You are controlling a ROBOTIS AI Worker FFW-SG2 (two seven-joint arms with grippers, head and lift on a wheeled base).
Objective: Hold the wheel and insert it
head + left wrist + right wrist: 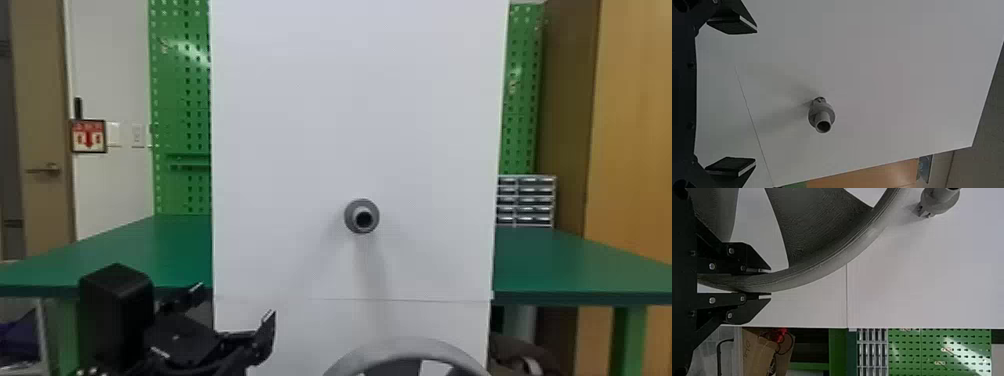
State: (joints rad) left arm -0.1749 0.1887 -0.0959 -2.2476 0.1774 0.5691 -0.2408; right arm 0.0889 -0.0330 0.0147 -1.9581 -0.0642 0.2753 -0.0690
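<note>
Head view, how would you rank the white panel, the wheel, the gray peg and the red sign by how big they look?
1. White panel
2. Wheel, by its visible part
Gray peg and red sign look alike, so unranked.

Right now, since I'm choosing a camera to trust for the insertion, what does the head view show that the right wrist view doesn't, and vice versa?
Head view: the open left gripper, the door with its handle, and the red-and-white sign.
Right wrist view: the right gripper closed on the rim of the wheel, and a cardboard box.
Both: the wheel, the white panel, the grey peg standing out from it, the green pegboard and the drawer unit.
</note>
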